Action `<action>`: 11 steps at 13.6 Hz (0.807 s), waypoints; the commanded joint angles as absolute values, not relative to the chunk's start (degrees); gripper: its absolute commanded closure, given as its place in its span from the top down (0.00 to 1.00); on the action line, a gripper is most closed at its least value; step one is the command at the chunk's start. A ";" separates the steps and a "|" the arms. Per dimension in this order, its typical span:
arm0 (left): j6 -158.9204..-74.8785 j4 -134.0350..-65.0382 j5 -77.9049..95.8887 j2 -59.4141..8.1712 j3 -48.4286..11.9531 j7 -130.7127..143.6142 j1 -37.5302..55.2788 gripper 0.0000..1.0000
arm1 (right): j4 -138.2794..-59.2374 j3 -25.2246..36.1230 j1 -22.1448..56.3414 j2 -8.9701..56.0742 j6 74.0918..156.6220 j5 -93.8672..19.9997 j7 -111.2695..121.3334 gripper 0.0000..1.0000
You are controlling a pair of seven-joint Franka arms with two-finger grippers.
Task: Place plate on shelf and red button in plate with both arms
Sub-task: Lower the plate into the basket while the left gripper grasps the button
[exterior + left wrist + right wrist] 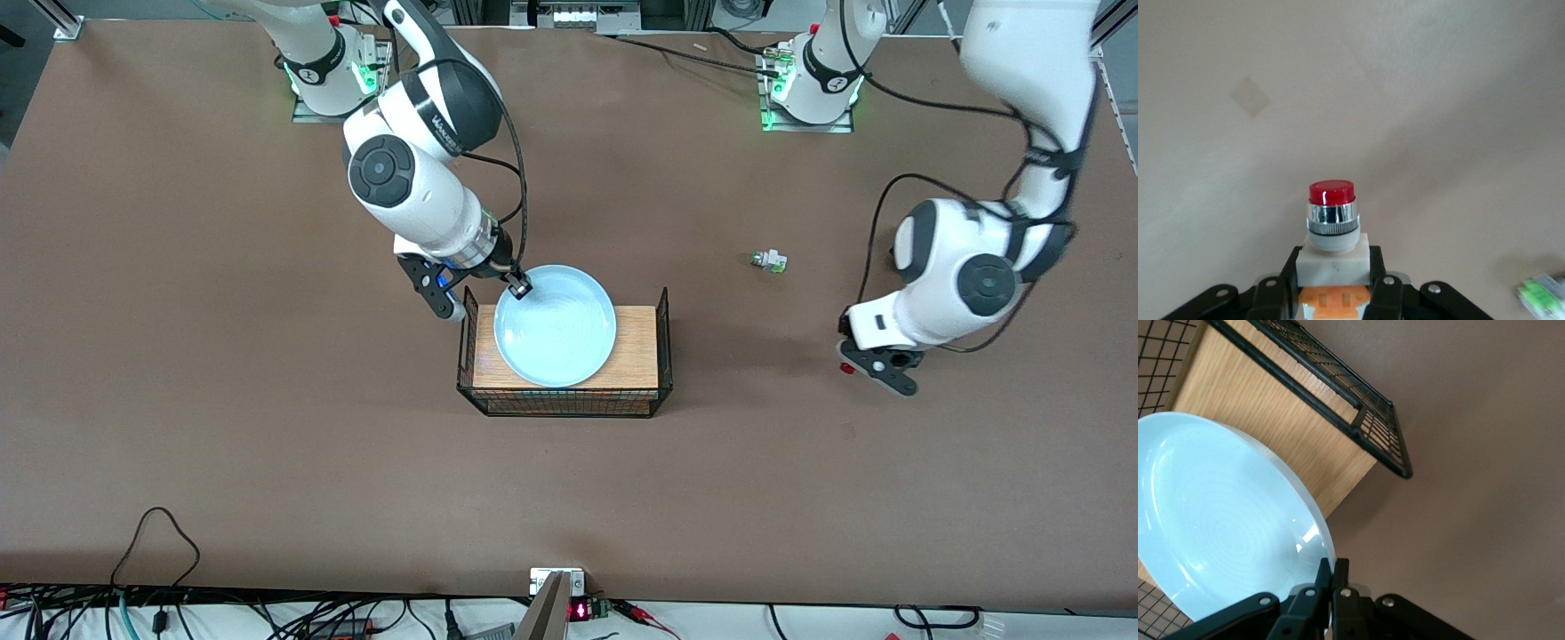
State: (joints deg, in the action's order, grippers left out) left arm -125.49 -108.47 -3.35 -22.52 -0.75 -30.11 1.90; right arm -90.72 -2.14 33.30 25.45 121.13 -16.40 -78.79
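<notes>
The pale blue plate (556,325) sits over the wooden board of a wire basket (662,338) at mid-table. My right gripper (518,286) is shut on the plate's rim, at the edge toward the robots' bases. The right wrist view shows its fingers (1333,572) pinching the rim of the plate (1218,520), which tilts above the board. My left gripper (851,367) is up over bare table toward the left arm's end. It is shut on the red button (1331,223), gripping its white body, with the red cap pointing away from the gripper (1333,261).
A green-tipped white switch (769,260) lies on the table between the basket and the left arm; it also shows in the left wrist view (1541,297). The basket has raised wire ends (1338,393) and a wooden floor (1271,427). Cables run along the table's near edge.
</notes>
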 commanded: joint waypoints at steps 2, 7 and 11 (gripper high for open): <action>-111.74 -97.67 -2.11 -21.80 -1.58 -27.43 2.19 0.16 | -90.79 -2.02 33.66 26.71 123.48 -15.47 -78.40 0.00; -95.47 -85.27 -1.06 -21.09 -8.51 -13.39 2.20 0.16 | -90.97 -1.85 33.22 26.11 124.28 -15.82 -78.93 1.00; -91.67 -81.39 9.90 -21.09 -11.15 -0.92 2.37 0.16 | -90.44 0.62 32.96 19.71 121.65 -15.56 -77.09 1.00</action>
